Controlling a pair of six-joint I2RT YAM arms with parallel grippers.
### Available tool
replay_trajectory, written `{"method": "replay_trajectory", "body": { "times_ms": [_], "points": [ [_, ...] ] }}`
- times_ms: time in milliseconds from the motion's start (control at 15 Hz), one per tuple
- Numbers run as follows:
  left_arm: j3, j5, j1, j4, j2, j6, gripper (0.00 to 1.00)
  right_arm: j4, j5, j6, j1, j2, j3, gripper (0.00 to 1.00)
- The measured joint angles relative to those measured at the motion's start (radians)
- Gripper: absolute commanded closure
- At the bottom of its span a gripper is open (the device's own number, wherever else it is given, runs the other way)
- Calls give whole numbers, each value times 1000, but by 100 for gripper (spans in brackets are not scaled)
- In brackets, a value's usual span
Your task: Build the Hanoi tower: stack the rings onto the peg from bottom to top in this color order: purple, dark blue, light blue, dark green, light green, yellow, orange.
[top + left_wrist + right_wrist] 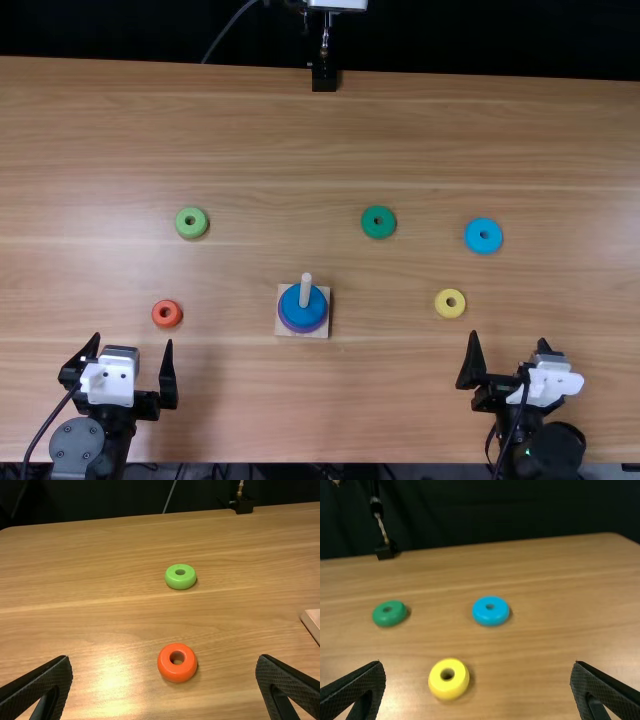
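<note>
So the left gripper (133, 340) has its two flat black fingers spread wide apart, released, their inner faces textured with a fine grid, and the right gripper (509, 338) is at the near right, released the same way. Just beyond the left one sits the orange ring (157, 314), a chunky glossy donut shape, with the light green ring (200, 222) farther out. Over on the right, the yellow ring (442, 304) is nearest, then the light blue ring (474, 236) far right and the dark green ring (387, 226) to its left. All five lie flat, holes up. Between the arms there's the peg (305, 290), a pale round rod standing upright, long axis vertical, on a square light wood base (325, 331). It's got the purple ring (302, 329) at the bottom and the dark blue ring (292, 305) on top of that, both lying flat around it. The table (300, 400) is light brown wood, grain running left to right, kinda shiny at the near left. Past its far edge hangs a black cloth (520, 510) with soft folds, plus a black block (325, 77) with a metal rod at that edge.
</note>
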Motion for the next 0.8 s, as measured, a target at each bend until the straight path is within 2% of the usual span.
{"method": "replay_trajectory", "body": {
  "times_ms": [133,400,600,800],
  "points": [
    [0,0,0,0,0,0,0,-62,7,5,-2,21,56,0],
    [0,0,0,-1,0,0,0,-127,7,6,-2,268,398,0],
    [0,0,0,0,0,0,0,-174,9,6,-2,524,602,0],
    [0,0,0,-1,0,0,0,-175,38,5,-2,813,786,0]
  ]
}}
